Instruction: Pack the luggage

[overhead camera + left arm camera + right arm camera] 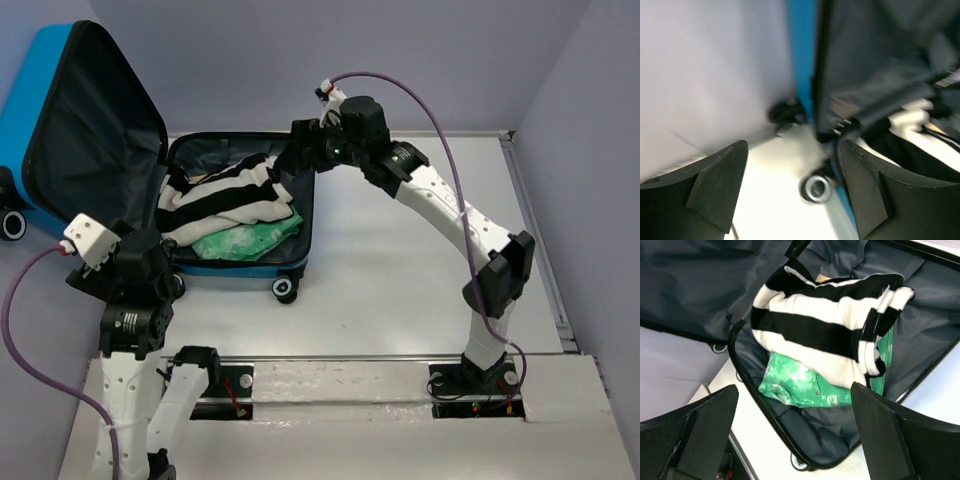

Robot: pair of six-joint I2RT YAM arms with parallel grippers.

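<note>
The blue luggage (236,271) lies open at the table's left, its lid (50,110) standing up and dark grey lining showing. Inside are a black-and-white striped garment (225,198) on a green tie-dye garment (245,240). My right gripper (300,150) hovers open and empty over the case's far right corner; its view shows the striped garment (825,330), the green one (800,385) and the case rim (757,405) between its fingers (705,435). My left gripper (792,185) is open and empty at the case's near left corner (160,272), with a wheel (816,187) and the blue shell (800,50) ahead.
A case wheel (285,290) sticks out at the front edge and a lid wheel (12,225) at far left. Grey walls close in behind and at both sides. A metal rail (535,230) runs along the table's right edge. The left wrist view is blurred.
</note>
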